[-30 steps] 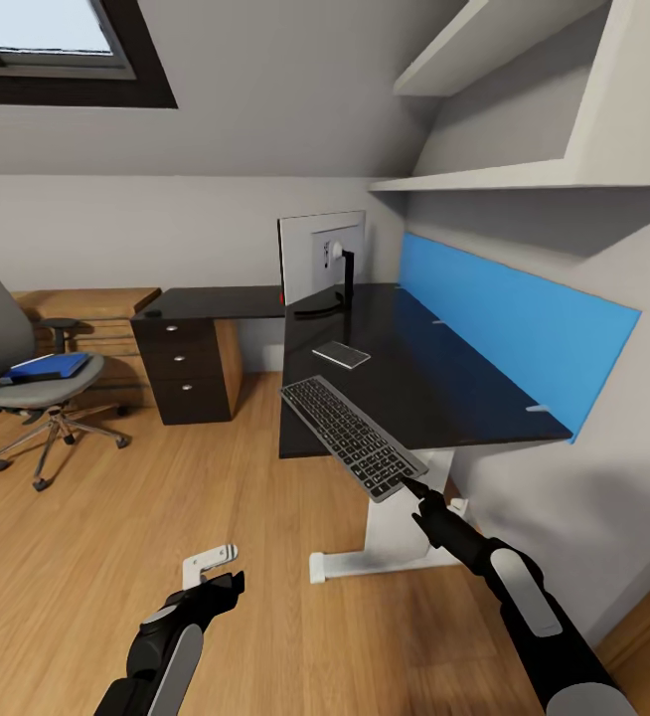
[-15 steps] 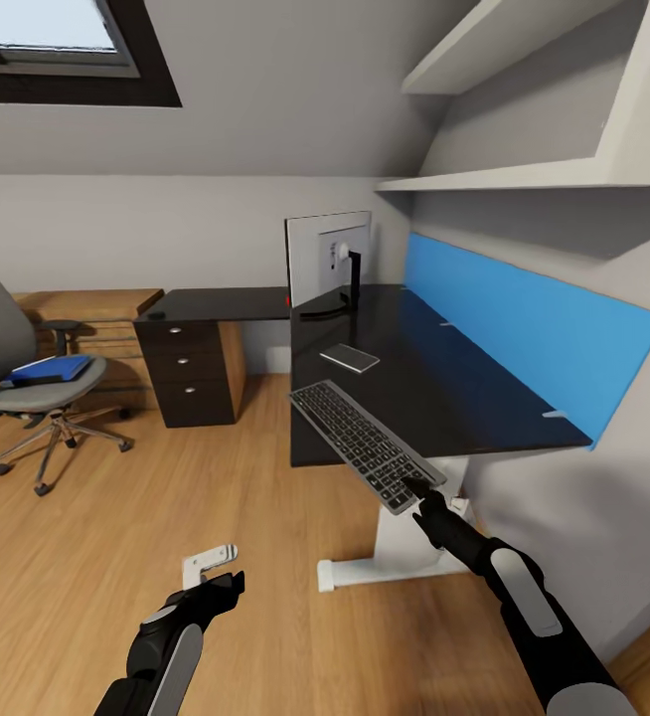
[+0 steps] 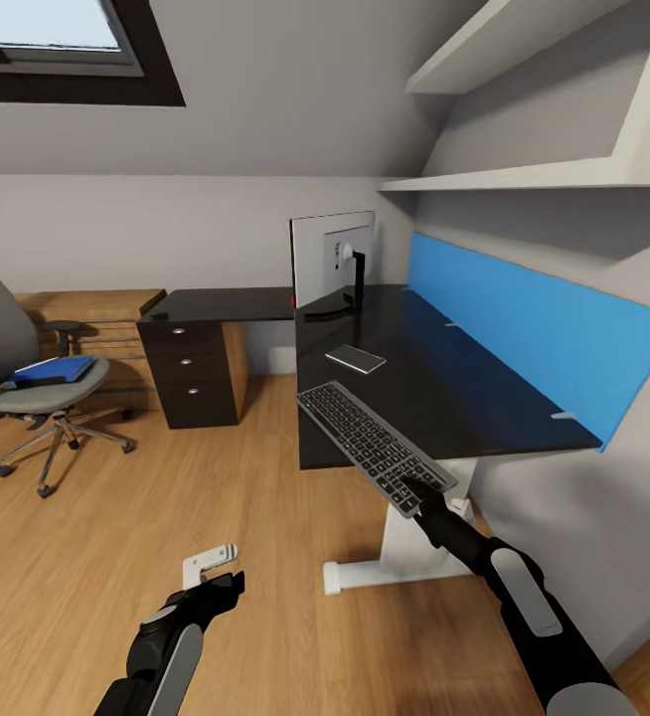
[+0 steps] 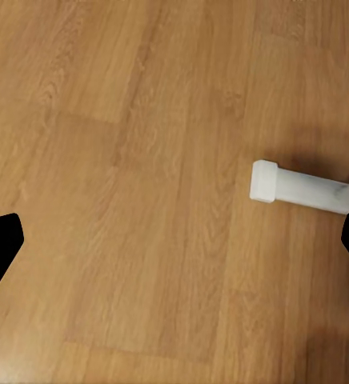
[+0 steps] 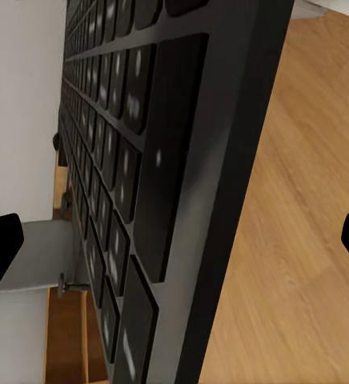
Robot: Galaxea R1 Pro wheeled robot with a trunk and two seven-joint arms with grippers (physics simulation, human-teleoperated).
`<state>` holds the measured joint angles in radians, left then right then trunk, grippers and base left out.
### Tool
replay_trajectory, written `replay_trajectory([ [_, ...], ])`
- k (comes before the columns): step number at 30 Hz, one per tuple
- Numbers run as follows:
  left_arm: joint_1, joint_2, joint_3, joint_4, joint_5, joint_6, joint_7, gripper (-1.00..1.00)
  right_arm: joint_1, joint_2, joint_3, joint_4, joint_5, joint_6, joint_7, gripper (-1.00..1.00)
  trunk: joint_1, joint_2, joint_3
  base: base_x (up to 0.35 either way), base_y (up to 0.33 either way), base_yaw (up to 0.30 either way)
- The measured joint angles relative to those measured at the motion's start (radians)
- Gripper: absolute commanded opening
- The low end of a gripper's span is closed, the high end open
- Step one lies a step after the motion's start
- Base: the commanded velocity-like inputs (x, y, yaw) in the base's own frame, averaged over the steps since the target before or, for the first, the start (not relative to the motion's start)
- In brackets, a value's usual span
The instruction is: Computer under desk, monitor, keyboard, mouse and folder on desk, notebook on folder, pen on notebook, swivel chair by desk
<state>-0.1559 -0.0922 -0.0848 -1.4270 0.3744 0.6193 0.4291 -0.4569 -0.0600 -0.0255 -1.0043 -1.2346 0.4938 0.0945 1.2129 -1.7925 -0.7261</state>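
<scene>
A glossy black desk stands on a wood floor beneath a sloped ceiling, carrying one monitor. The view has drifted slightly since earlier. The right gripper is open around one keyboard jutting over the desk's edge. The left gripper hangs spread apart, empty. One folder lies on the swivel chair.
</scene>
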Motion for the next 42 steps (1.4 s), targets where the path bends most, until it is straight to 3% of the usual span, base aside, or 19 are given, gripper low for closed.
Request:
replay_trajectory([
  [12,0.000,0.000,0.000,0.000,0.000,0.000,0.000,1.00,0.000,0.000,0.000,0.000,0.000,0.000,0.000,1.00,0.000,0.000,0.000,0.000,0.001,0.000],
  [13,0.000,0.000,0.000,0.000,0.000,0.000,0.000,1.00,0.000,0.000,0.000,0.000,0.000,0.000,0.000,-1.00,0.000,0.000,0.000,0.000,0.000,0.000],
  [29,0.000,0.000,0.000,0.000,-0.001,0.000,0.000,1.00,0.000,0.000,0.000,-0.002,-0.001,-0.001,0.001,-1.00,0.000,0.000,0.000,0.000,0.000,0.000],
  [37,0.000,0.000,0.000,0.000,-0.002,0.000,0.000,1.00,0.000,-0.001,0.000,-0.006,-0.003,-0.001,0.006,-1.00,-0.031,0.056,0.025,0.000,0.000,0.000],
  [42,0.000,0.000,0.000,0.000,-0.003,0.000,0.000,1.00,0.000,-0.004,0.000,-0.008,-0.005,0.002,0.062,-1.00,-0.050,0.091,0.041,0.000,0.000,0.000],
])
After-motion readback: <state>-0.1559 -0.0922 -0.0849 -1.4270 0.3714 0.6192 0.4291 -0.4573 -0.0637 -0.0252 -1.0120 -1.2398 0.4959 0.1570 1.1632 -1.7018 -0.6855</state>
